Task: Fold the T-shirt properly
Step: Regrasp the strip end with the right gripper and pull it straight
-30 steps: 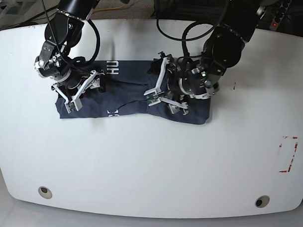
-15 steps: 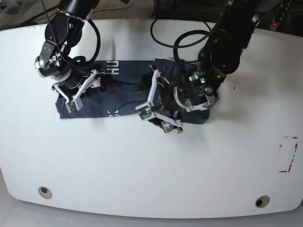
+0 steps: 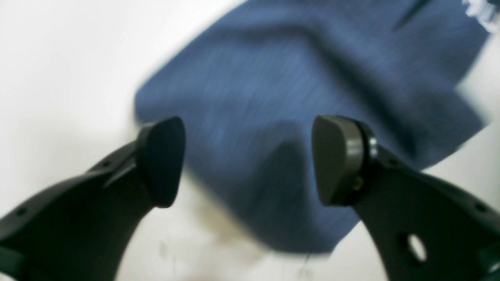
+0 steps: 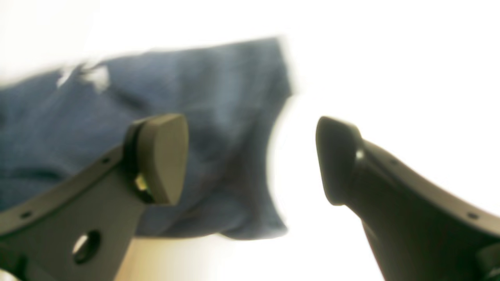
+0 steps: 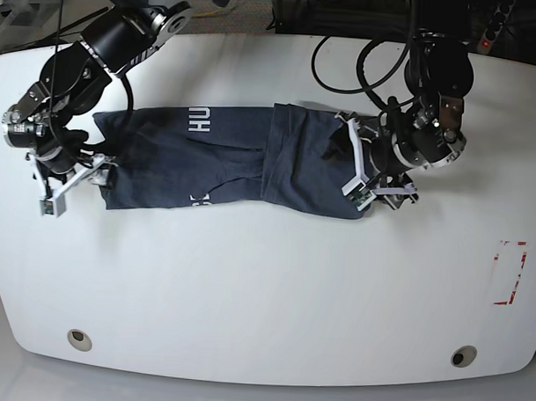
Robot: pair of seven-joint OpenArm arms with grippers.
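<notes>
**Fig. – One T-shirt on worktop, two hands spread at its ends**

Count: 1 T-shirt [image 5: 225,159], 2 hands, 1 white worktop [image 5: 265,288], 2 round holes near worktop's front edge [image 5: 80,339] and [image 5: 462,356], 1 red marking near the worktop's right side in base view [image 5: 510,272].

T-shirt: dark slate-blue, lying flat across upper-mid worktop as a long horizontal band. White letters "HU" show on its upper part, a few more white characters near the lower edge. A darker overlapped layer of cloth sits on the band's right portion in base view.

Left hand [image 5: 370,173] (right side of base view): fingers wide apart, nothing between them. Sits at the shirt's right end, over the lower corner; no contact w/ cloth. Left wrist view, blurred: both dark pads [image 3: 162,160] w/ a broad gap, blue fabric [image 3: 297,117] beneath, pale worktop [image 3: 58,78] to one side.

Right hand [image 5: 70,183] (left side of base view): fingers likewise wide apart, holding nothing. Sits just beside the shirt's left end, mostly over bare worktop. Right wrist view, blurred: one pad [image 4: 162,158] in front of blue cloth [image 4: 78,128], the other in front of bright worktop [image 4: 390,78]; the shirt's edge runs through the gap.
</notes>
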